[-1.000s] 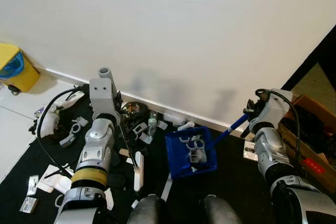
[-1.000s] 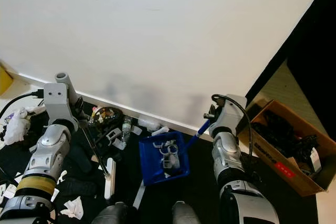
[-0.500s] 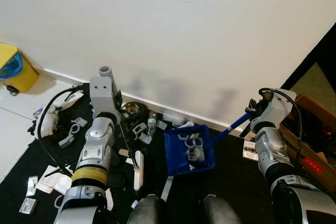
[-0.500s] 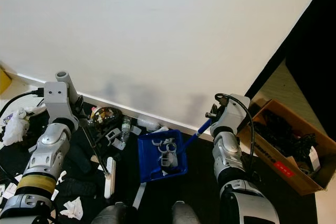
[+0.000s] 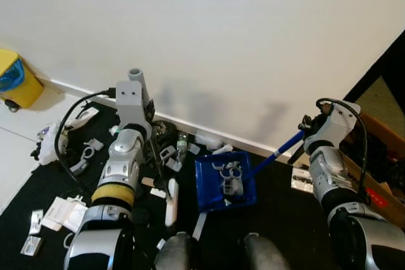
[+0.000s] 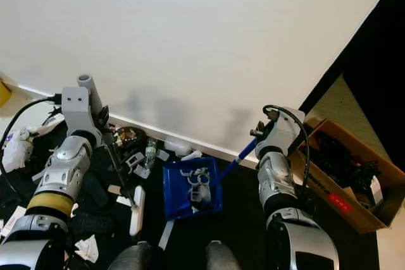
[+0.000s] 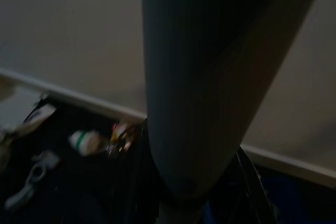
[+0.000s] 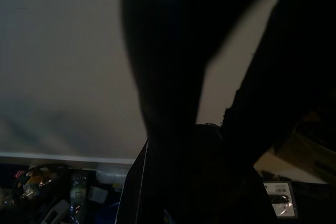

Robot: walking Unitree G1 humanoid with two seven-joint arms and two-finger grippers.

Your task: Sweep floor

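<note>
Left end effector [image 5: 150, 132] grips the broom [image 5: 159, 167], right end effector [image 5: 304, 138] the dustpan [image 5: 224, 183]; keep its lip flat, sweep short strokes rightward.

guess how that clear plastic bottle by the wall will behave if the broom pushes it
The bottle looks empty and lies on its side, so it would probably roll or skitter away lightly. Clips crowd it, so it may jam against them instead of entering the blue dustpan.

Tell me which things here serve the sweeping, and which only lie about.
For the job:
- blue plastic dustpan with long blue handle
- white-headed broom
- litter on the black floor

Lying about:
- yellow bin
- brown cardboard box
- white wall
</note>
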